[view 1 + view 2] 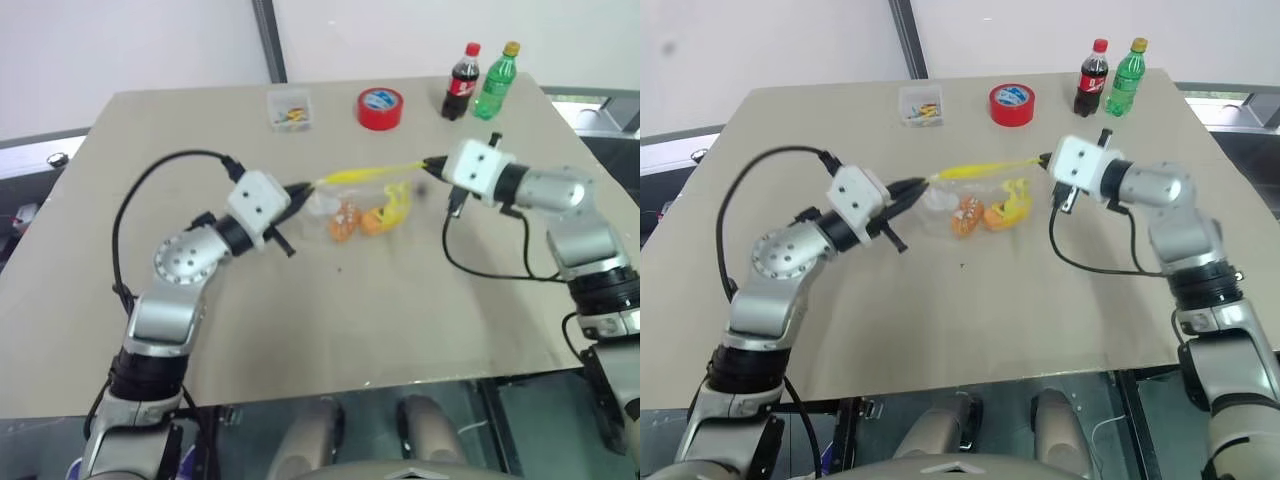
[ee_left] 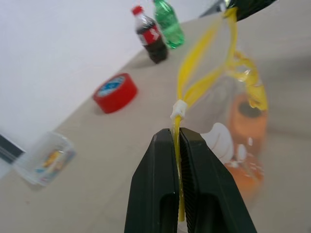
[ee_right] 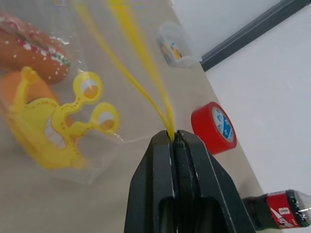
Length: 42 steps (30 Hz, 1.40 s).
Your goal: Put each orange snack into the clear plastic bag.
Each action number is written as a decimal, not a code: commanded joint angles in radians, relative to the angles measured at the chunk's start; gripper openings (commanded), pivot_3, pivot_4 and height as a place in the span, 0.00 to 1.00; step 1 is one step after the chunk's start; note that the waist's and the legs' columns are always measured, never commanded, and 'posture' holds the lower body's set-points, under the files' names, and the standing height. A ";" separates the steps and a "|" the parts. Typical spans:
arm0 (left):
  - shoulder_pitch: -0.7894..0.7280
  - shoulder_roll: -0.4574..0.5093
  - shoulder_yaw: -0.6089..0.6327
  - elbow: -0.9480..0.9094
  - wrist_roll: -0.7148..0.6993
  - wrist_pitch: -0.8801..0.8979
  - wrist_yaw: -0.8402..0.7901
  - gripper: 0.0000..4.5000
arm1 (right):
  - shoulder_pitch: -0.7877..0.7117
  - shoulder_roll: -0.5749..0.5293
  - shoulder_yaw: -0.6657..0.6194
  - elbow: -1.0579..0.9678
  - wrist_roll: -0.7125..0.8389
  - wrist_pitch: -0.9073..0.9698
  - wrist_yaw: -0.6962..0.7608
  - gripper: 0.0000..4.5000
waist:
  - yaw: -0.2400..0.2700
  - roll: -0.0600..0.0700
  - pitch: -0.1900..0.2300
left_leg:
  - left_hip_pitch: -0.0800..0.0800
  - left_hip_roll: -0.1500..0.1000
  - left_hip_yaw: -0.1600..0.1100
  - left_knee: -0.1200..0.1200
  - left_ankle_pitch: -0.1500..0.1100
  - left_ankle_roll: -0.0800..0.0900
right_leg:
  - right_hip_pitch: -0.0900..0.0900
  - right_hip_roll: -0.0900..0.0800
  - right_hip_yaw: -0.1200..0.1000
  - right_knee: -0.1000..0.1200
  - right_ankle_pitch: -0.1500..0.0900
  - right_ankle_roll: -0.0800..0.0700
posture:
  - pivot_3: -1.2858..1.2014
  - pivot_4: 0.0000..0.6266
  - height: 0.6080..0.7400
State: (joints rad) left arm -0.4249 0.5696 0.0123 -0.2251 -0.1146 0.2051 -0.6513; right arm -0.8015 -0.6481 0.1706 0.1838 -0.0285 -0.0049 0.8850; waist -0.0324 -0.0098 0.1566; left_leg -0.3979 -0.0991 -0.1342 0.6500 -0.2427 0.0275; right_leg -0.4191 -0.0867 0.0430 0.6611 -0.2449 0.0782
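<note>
Pinching the yellow seal strip (image 1: 365, 176) at opposite ends, our left gripper (image 2: 178, 141) and right gripper (image 3: 172, 138) suspend the clear plastic bag (image 1: 975, 205) above the counter (image 1: 330, 320); both orange snacks (image 1: 968, 215) sit inside, apparently ready for sealing.

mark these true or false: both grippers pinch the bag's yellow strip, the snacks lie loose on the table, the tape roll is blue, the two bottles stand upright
1. Both grippers pinch the yellow strip: true. The left gripper and right gripper are each shut on the strip of the bag.
2. The snacks lie loose on the table: false. Both snacks are inside the bag.
3. The tape roll is blue: false. The tape roll is red.
4. The two bottles stand upright: true. The bottles stand side by side.
</note>
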 commanded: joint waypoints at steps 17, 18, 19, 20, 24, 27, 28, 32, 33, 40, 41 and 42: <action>-0.359 0.092 -0.023 0.478 0.107 -0.465 -0.050 0.00 | -0.214 -0.029 -0.055 0.234 0.041 -0.116 0.078 0.02 | -0.010 0.000 0.000 | -0.004 -0.001 0.001 -0.002 0.000 0.000 | -0.006 -0.001 0.001 -0.001 0.000 0.000 | 0.52 0.24 1.00; -0.310 0.102 -0.027 0.422 0.110 -0.479 -0.056 0.00 | -0.162 -0.036 -0.052 0.165 0.040 -0.104 0.079 0.02 | -0.013 0.000 -0.001 | -0.007 0.000 0.002 -0.002 0.000 0.000 | -0.010 -0.002 0.001 -0.001 0.000 0.000 | 0.52 0.24 1.00; -0.267 0.111 -0.032 0.371 0.117 -0.490 -0.061 0.00 | -0.114 -0.042 -0.049 0.104 0.033 -0.092 0.078 0.02 | -0.015 0.000 -0.002 | -0.010 0.000 0.002 -0.001 0.000 0.000 | -0.013 -0.002 0.001 0.000 0.000 0.000 | 0.52 0.24 1.00; -0.188 0.111 -0.042 0.281 0.108 -0.474 -0.069 0.00 | -0.032 -0.039 -0.045 0.004 0.037 -0.056 0.065 0.02 | -0.016 0.000 -0.002 | -0.013 0.000 0.001 0.001 0.000 0.000 | -0.015 -0.003 0.001 0.001 0.000 0.000 | 0.52 0.24 1.00; 0.032 0.099 -0.070 0.072 0.121 -0.434 -0.066 0.00 | 0.199 0.005 -0.038 -0.297 0.072 0.128 0.012 0.02 | -0.011 0.000 0.000 | -0.023 -0.001 0.001 0.002 0.000 0.000 | -0.025 -0.003 0.000 0.002 0.000 0.000 | 0.52 0.24 1.00; 0.178 0.115 -0.068 -0.027 0.101 -0.390 -0.088 0.00 | 0.316 0.010 -0.012 -0.440 0.061 0.199 0.010 0.07 | -0.008 0.000 0.000 | -0.023 -0.001 0.002 0.006 0.000 0.000 | -0.026 -0.002 0.002 0.009 0.000 0.000 | 0.52 0.24 1.00; 0.214 0.125 -0.061 -0.042 0.104 -0.391 -0.095 0.00 | 0.339 0.014 -0.009 -0.462 0.049 0.207 -0.002 0.13 | -0.007 0.001 0.000 | -0.019 -0.001 0.003 0.006 0.000 0.000 | -0.023 -0.002 0.003 0.010 0.000 0.000 | 0.52 0.24 1.00; 0.280 0.167 -0.024 -0.043 0.096 -0.397 -0.118 0.00 | 0.388 0.044 0.019 -0.508 0.012 0.232 -0.053 0.51 | 0.001 0.001 0.001 | -0.001 -0.001 0.003 0.003 -0.003 0.005 | -0.005 -0.001 0.002 0.010 0.000 0.000 | 0.52 0.24 1.00; 0.284 0.176 -0.017 -0.034 0.092 -0.398 -0.123 0.00 | 0.390 0.062 0.032 -0.496 -0.014 0.222 -0.083 0.60 | 0.003 0.001 0.001 | 0.003 0.000 0.002 0.003 -0.003 0.005 | -0.002 -0.001 0.001 0.009 0.000 0.000 | 0.52 0.24 1.00; 0.312 0.170 0.033 -0.015 -0.013 -0.336 -0.152 0.00 | 0.361 0.122 0.138 -0.329 -0.181 0.082 -0.199 0.76 | 0.002 0.001 0.001 | 0.011 0.000 0.001 0.000 -0.002 0.004 | 0.008 -0.001 -0.001 0.002 0.000 0.000 | 0.52 0.24 1.00; 0.317 0.166 0.042 -0.024 -0.039 -0.313 -0.153 0.00 | 0.349 0.132 0.149 -0.292 -0.204 0.061 -0.220 0.76 | 0.002 0.001 0.001 | 0.011 0.000 0.002 0.000 -0.001 0.001 | 0.007 -0.001 0.000 0.002 0.000 0.000 | 0.52 0.24 1.00; 0.320 0.164 0.049 -0.031 -0.060 -0.293 -0.154 0.00 | 0.332 0.140 0.163 -0.250 -0.233 0.033 -0.242 0.76 | 0.001 0.001 0.001 | 0.010 0.000 0.002 0.000 -0.001 0.001 | 0.007 -0.001 0.000 0.002 0.000 0.000 | 0.52 0.24 1.00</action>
State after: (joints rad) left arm -0.1056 0.7348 0.0189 -0.2251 -0.1261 -0.1138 -0.8037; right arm -0.4316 -0.5155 0.3283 -0.0930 -0.2223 0.0834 0.6864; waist -0.0315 -0.0089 0.1574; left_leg -0.3881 -0.0990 -0.1325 0.6492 -0.2434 0.0283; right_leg -0.4123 -0.0875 0.0429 0.6626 -0.2449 0.0781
